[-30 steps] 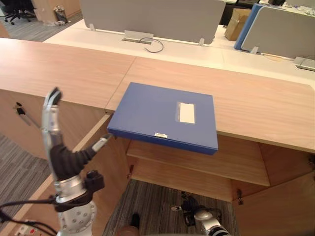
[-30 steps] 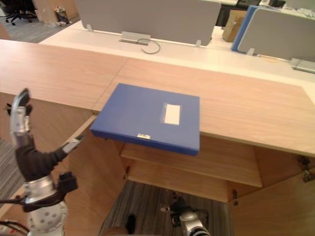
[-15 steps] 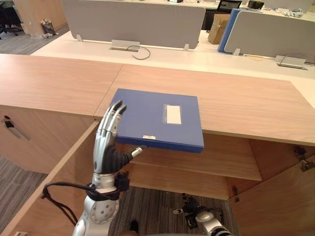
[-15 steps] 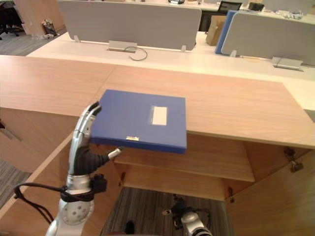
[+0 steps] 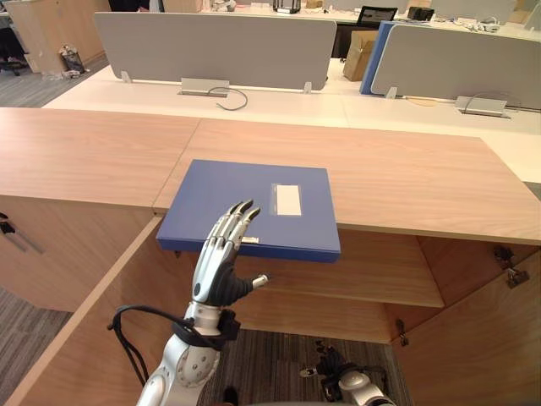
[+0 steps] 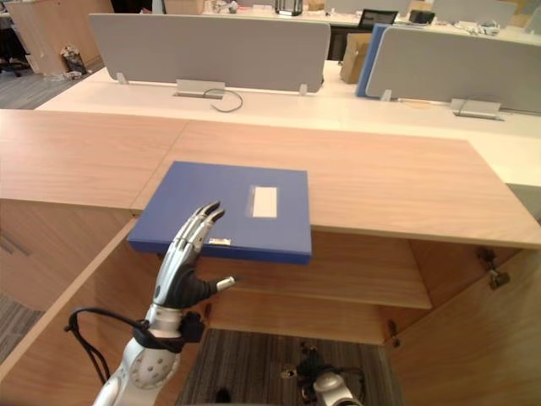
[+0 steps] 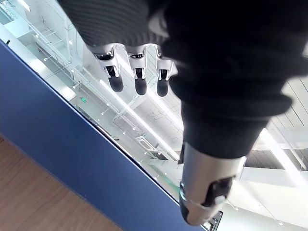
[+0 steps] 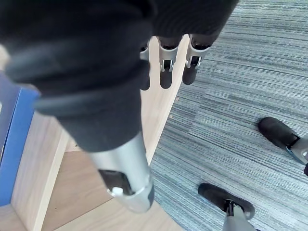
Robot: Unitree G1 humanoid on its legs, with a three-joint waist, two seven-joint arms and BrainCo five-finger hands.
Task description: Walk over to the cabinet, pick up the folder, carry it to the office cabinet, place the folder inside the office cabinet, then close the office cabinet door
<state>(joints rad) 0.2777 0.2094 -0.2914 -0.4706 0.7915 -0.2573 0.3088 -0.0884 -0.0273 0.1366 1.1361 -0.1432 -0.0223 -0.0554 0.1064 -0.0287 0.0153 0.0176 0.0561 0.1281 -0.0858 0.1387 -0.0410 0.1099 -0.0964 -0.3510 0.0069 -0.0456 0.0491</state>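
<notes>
1. Light wood covers the long cabinet (image 5: 406,169), whose top runs from left to right across the scene.
2. The blue folder (image 5: 254,203) lies flat on this top, with a white label (image 5: 288,200) on its cover. Its near edge sticks out over the open compartment below.
3. In the compartment a wooden shelf (image 5: 380,279) is seen. The left door (image 5: 93,338) and the right door (image 5: 473,347) stand open toward the near side.
4. The left hand (image 5: 221,254) is raised in front of the near left part of the folder. Its fingers are straight and the thumb points to the right. It holds nothing.
5. The right hand (image 8: 165,77) hangs low over the grey carpet (image 8: 240,96), beside a wooden edge. Its fingers are straight and it holds nothing.
6. Beyond the cabinet stands a white table (image 5: 279,103) with grey divider screens (image 5: 211,46) and a loose cable (image 5: 232,100).
7. A cardboard box (image 5: 359,55) stands far behind, next to a blue panel (image 5: 372,55).
</notes>
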